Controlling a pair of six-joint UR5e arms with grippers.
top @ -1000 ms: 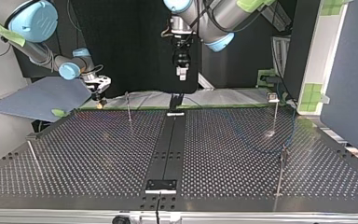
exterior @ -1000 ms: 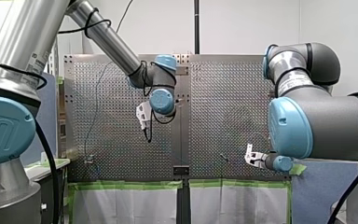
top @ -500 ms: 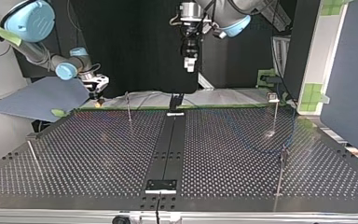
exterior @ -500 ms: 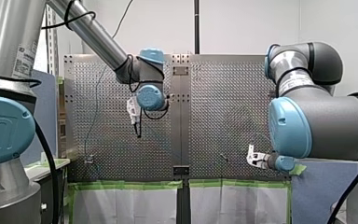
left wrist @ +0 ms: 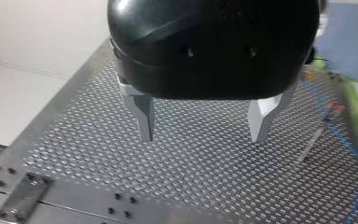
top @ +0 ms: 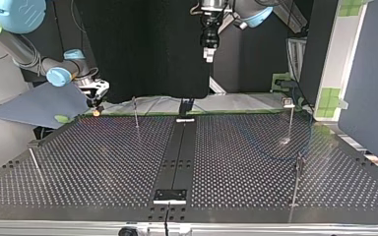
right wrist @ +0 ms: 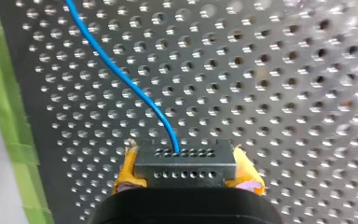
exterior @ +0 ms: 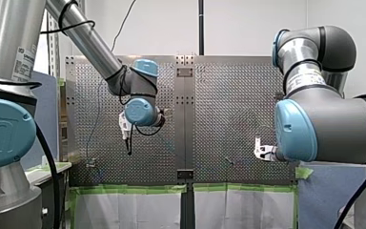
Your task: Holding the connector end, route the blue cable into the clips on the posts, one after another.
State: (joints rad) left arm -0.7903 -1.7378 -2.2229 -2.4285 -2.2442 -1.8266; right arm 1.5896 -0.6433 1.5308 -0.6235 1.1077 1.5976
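Observation:
My right gripper (right wrist: 186,174) is shut on the black connector (right wrist: 185,159), with yellow pads (right wrist: 245,173) on both of its sides. The blue cable (right wrist: 121,74) leaves the connector and runs away over the perforated plate. In the top view my right gripper (top: 97,101) hangs over the plate's far edge at the left. My left gripper (left wrist: 204,136) is open, its metal fingers (left wrist: 143,116) bare, high above the plate (left wrist: 200,168). Beside it the blue cable (left wrist: 357,161) curves past a thin post (left wrist: 314,139) with a clip. In the top view my left gripper (top: 209,46) is high, near the middle.
Thin posts stand on the plate: one far left of the centre strip (top: 135,113), one far right (top: 291,118), one near right (top: 297,182), one leaning near left (top: 34,164). A black strip (top: 178,157) runs down the middle. Green tape (exterior: 128,189) lines the edge.
My left arm has swung toward the front view's left and a little lower; in the top view its gripper rose and shifted right. My right gripper drifted slightly toward the top view's left, still holding the connector.

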